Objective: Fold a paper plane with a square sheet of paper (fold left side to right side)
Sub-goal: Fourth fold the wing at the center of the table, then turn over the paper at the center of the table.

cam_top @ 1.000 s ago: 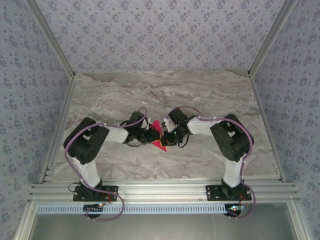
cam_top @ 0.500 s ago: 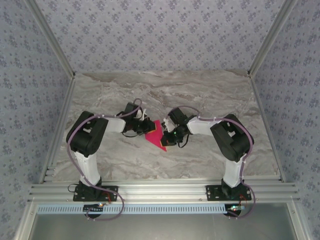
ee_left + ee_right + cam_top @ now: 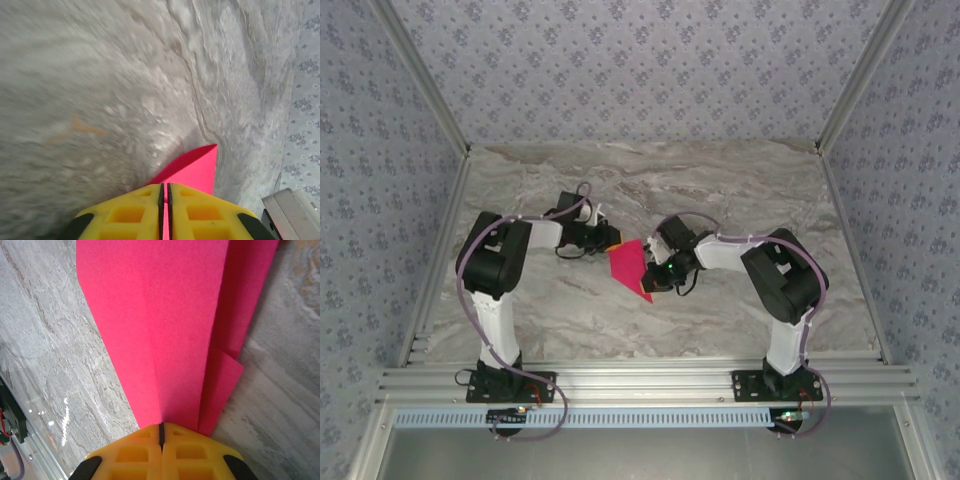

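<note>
The magenta-pink sheet of paper (image 3: 628,264) is a creased, pointed shape lying on the table's middle, held only by my right gripper. My left gripper (image 3: 609,240) is nearly shut over its far left corner, holding nothing; in the left wrist view pink shows through the thin gap between the yellow fingers (image 3: 125,212), and a pointed flap of the paper (image 3: 196,169) sticks out beyond them. My right gripper (image 3: 653,277) is shut on the near right end. In the right wrist view the paper (image 3: 165,315) fans out from my right gripper (image 3: 161,426), with layered folds at its right.
The marble table top (image 3: 740,190) spreads around the paper on all sides. Aluminium rails (image 3: 640,385) run along the near edge, and patterned walls close in the back and sides. A grey metal part (image 3: 290,210) shows at the left wrist view's lower right.
The left arm has swung back and to the left without the paper, uncovering the sheet so more pink shows. The right arm has held still.
</note>
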Controlling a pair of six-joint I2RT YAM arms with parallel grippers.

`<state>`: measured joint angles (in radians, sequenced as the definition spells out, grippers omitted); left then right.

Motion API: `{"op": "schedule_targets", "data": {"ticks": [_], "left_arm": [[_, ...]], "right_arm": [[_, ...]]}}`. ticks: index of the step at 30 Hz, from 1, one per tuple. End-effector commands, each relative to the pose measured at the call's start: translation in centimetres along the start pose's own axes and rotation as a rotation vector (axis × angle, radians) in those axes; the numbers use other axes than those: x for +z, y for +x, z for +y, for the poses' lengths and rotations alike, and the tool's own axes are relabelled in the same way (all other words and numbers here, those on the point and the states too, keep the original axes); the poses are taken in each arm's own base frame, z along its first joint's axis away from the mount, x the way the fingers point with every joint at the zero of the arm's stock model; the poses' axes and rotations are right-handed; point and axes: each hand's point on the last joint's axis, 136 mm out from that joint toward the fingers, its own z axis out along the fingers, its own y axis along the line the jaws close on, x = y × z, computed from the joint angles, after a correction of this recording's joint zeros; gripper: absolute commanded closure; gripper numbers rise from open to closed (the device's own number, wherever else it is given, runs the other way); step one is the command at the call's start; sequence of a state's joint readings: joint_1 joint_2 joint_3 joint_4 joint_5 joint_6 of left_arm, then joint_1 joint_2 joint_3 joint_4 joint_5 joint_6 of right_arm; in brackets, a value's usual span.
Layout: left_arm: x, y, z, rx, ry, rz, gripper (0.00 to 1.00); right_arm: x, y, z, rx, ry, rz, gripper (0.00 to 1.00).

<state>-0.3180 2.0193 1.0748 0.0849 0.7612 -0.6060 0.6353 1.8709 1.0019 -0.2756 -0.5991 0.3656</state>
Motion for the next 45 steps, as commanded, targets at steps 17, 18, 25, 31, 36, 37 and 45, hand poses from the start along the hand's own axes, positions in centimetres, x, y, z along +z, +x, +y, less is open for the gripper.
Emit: {"op": "schedule_targets", "data": {"ticks": [17, 18, 25, 31, 36, 37, 45], "left_arm": [[-7.9, -0.7, -3.1, 0.055, -0.004, -0.217, 0.59], [-7.8, 0.2, -2.9, 0.042, -0.009, -0.216, 0.57], [-6.0, 4.0, -3.3, 0.010, 0.008, -0.176, 0.50], [-3.2, 4.5, -3.6, 0.014, 0.014, -0.127, 0.50], [-1.2, 4.3, -4.1, 0.022, 0.021, -0.090, 0.50], [-0.9, 4.3, -4.2, 0.025, 0.023, -0.085, 0.50], [1.3, 3.9, -4.1, 0.015, 0.026, -0.051, 0.51]], "right_arm": [[-2.2, -2.5, 0.4, -0.010, 0.027, -0.213, 0.72], [-3.0, -3.0, 0.5, -0.019, 0.031, -0.251, 0.69], [-8.7, -5.1, -0.3, -0.039, 0.119, -0.486, 0.47], [-11.2, -4.5, -1.2, -0.024, 0.143, -0.560, 0.35], [-11.7, -3.5, -1.7, -0.010, 0.140, -0.573, 0.33], [-11.8, -3.4, -1.7, -0.011, 0.140, -0.574, 0.32], [-13.6, -2.8, -2.4, 0.017, 0.127, -0.613, 0.30]]}}
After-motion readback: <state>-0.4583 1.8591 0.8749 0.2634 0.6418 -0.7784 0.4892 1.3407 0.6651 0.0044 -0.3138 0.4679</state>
